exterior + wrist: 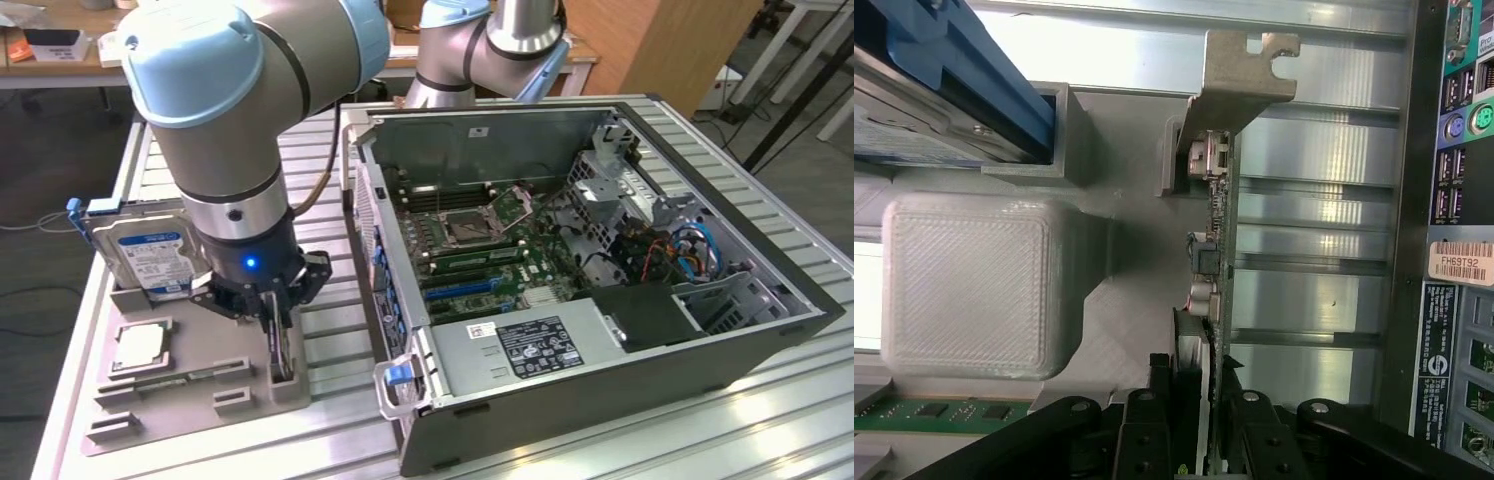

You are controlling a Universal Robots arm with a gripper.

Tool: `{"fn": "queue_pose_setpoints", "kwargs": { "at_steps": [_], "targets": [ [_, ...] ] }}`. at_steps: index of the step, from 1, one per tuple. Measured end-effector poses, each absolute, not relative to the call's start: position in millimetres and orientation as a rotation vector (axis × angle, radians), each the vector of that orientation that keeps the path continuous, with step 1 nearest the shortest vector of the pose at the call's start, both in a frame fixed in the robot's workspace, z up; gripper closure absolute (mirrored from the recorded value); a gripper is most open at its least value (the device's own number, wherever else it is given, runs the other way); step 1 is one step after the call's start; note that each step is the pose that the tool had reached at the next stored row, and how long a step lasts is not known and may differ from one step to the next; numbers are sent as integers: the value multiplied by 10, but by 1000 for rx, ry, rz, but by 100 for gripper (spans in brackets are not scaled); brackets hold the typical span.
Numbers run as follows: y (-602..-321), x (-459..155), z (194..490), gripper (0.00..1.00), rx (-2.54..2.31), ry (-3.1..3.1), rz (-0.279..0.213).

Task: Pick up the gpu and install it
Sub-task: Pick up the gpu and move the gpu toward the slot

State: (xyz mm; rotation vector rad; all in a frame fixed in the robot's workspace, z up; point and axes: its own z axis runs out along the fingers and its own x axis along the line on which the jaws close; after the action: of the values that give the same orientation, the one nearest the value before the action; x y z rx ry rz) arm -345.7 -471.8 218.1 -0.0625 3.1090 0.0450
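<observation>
Grey-and-light-blue robot arm (214, 110) comes down from the upper left of the exterior view, over a grey plastic parts holder (200, 345) at lower left on the ribbed aluminium table (694, 440). Black gripper (274, 318) sits at the holder's edge nearest the computer. Thin dark circuit card with a silver metal bracket, the gpu (279, 362), stands on edge in a slot there, directly under the gripper. In the wrist view the gpu (1216, 250) runs edge-on away from the gripper (1209, 375), with its bracket at the far end beside a grey slot post; the card is seated in the holder (1124, 300). The black fingers (1189, 350) are drawn in narrow, one on each face of the card, and appear pressed against it. Silver hard drive with a blue label (150, 262) stands upright at the holder's far end, upper left of the gripper. Square silver processor chip (140, 345) lies flat left of the gripper; narrow green memory stick (187, 380) lies just below it. Open black computer case (627, 410) fills the right half, green motherboard (487, 240) exposed, just beside the holder.
</observation>
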Motion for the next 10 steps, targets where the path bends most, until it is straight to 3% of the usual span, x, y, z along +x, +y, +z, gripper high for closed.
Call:
{"fn": "queue_pose_setpoints", "kwargs": {
  "at_steps": [10],
  "targets": [
    [-4718,-3457,2579,72,-62,3109,45]
  ]
}}
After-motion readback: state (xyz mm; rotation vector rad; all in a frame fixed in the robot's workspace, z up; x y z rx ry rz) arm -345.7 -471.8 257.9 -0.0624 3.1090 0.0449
